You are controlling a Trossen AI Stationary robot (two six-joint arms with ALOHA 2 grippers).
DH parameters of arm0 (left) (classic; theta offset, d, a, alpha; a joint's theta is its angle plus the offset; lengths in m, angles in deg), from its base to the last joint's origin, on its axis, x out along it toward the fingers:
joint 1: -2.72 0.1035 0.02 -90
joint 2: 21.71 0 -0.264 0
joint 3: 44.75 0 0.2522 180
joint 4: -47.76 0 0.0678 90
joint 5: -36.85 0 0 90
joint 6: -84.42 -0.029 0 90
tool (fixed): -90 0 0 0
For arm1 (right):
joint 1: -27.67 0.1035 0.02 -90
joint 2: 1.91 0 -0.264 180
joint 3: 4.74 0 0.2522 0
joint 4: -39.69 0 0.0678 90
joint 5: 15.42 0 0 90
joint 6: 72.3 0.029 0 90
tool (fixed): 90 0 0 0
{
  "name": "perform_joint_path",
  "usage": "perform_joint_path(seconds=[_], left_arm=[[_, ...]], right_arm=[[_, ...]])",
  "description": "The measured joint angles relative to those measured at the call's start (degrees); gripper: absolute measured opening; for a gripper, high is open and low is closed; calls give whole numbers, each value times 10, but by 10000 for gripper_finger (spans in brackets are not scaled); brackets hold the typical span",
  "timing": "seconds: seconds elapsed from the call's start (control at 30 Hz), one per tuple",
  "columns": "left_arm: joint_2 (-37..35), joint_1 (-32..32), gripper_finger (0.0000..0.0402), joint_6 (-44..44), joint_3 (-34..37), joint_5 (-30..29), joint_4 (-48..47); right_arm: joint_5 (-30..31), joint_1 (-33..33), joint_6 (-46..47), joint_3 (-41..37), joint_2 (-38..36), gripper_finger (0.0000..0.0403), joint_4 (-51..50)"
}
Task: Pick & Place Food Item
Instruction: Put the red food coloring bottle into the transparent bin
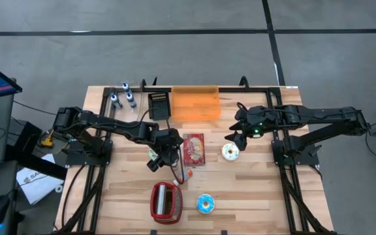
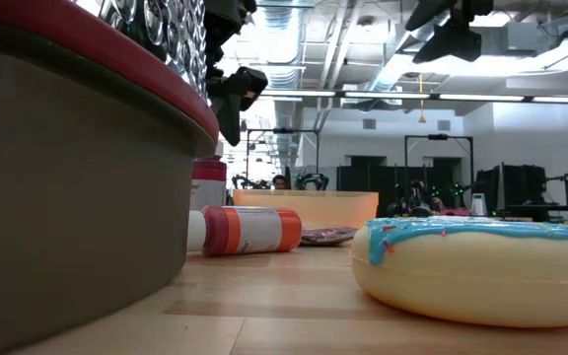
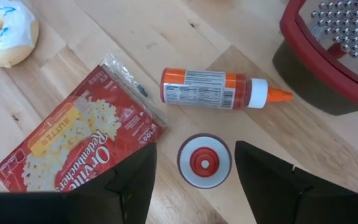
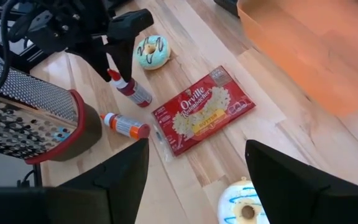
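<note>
Over the middle of the wooden surface [image 1: 253, 196] the left claw [image 3: 194, 171] hangs with its fingers spread apart, holding nothing; directly below the gap stands an upright red-capped bottle [image 3: 204, 160], free of both fingers. Near that bottle an orange sauce bottle [image 3: 219, 89] lies on its side, its white nozzle pointing toward the red-rimmed box grater [image 3: 334, 56] at the surface's near edge. Just beside the standing bottle lies the red Orville Redenbacher's popcorn packet [image 1: 193, 149], flat, with an orange bin [image 1: 195, 104] behind it at the far edge. A blue-iced donut [image 1: 205, 203] sits to the right of the grater, and a white-iced donut [image 1: 230, 152] lies right of the packet. Above that donut the right claw [image 1: 239, 138] hovers, its fingers wide apart and empty.
</note>
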State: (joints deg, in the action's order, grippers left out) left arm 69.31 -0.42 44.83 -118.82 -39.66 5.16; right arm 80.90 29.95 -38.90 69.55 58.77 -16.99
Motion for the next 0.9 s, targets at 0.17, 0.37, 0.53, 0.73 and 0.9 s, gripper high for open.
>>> perform_joint_path(seconds=[0.17, 0.37, 0.53, 0.73, 0.9], left_arm=[[0, 0, 205, 6, 0, 0, 4], [7, 0, 198, 20, 2, 15, 6], [17, 0, 199, 22, 2, 16, 12], [23, 0, 190, 26, 1, 16, 18], [23, 0, 174, 26, 1, 16, 14]], right_arm=[[0, 0, -2, 0, 0, 258, -1], [0, 0, -2, 0, 0, 258, -1], [0, 0, -2, 0, 0, 258, -6], [-3, 1, 4, 0, -1, 258, -22], [0, 7, 5, 0, -3, 258, -22]])
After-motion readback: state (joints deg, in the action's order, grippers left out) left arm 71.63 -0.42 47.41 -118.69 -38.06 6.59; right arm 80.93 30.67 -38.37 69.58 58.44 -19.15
